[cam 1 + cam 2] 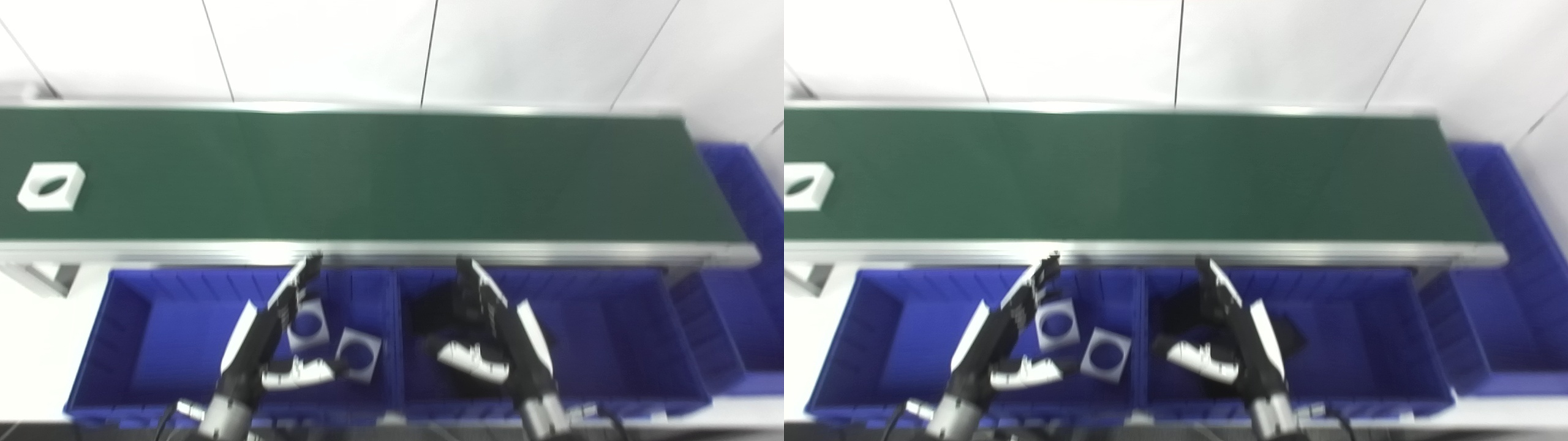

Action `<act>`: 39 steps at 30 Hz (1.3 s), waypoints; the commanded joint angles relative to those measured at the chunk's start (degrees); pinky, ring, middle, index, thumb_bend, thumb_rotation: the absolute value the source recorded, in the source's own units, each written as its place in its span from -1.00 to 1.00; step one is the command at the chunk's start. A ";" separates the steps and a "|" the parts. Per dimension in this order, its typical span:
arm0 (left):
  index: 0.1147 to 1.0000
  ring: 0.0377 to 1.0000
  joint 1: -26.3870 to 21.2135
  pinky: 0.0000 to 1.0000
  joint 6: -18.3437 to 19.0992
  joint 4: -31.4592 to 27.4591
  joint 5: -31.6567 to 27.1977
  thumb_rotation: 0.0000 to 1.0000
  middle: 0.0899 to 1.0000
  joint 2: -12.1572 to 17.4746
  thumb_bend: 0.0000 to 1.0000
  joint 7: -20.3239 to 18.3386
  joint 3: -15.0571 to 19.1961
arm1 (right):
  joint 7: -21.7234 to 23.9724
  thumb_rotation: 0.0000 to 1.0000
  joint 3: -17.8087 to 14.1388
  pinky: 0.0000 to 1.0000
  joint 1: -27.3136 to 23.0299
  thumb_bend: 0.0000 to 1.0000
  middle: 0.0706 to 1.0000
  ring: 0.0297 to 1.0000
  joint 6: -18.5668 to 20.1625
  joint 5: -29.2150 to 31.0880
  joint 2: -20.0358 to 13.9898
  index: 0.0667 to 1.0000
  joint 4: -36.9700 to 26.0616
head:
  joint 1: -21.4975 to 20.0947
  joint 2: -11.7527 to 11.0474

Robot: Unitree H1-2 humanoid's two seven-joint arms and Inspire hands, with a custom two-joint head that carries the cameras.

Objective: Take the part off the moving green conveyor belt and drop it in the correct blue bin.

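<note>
A white square part with a round hole [51, 186] lies on the green conveyor belt [392, 177] at its far left. My left hand [275, 334] hovers open over the left blue bin [153, 337], fingers stretched toward the belt, holding nothing. My right hand [490, 331] hovers open over the middle blue bin [612, 337], also holding nothing. Two white square parts with holes [308, 325] [358, 354] lie in the left bin beside my left hand. Dark parts [429, 315] lie in the middle bin under my right hand.
A third blue bin [741, 202] stands at the belt's right end. The belt's metal front rail [392, 250] runs just beyond both hands' fingertips. A white wall rises behind the belt.
</note>
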 commanded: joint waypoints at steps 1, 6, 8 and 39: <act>0.86 0.91 -0.65 0.75 -3.21 -0.42 -1.14 -0.38 0.96 -0.21 0.72 0.08 -0.27 | -0.14 -0.18 0.10 0.77 -0.06 0.49 0.87 0.85 -2.48 0.71 0.23 0.85 -1.13 | 0.08 -0.40; 0.86 0.91 -0.78 0.76 -3.69 0.11 -1.04 -0.38 0.96 -0.32 0.74 0.28 -0.25 | -0.76 -0.15 0.31 0.76 -0.13 0.49 0.85 0.84 -3.65 -0.17 0.12 0.83 -0.50 | -0.08 -1.05; 0.86 0.92 -0.71 0.74 -3.89 0.49 -1.01 -0.38 0.96 -0.42 0.74 0.34 -0.26 | -1.05 -0.15 0.39 0.76 -0.12 0.48 0.84 0.83 -4.32 -0.42 0.01 0.83 0.11 | 0.11 -2.50; 0.71 0.77 -2.10 0.65 -6.56 2.57 3.45 -0.36 0.80 -1.29 0.87 6.31 0.24 | -1.58 -0.19 -0.19 0.86 -1.93 0.23 0.94 0.92 -6.76 0.28 -0.24 0.93 2.94 | 18.24 -4.84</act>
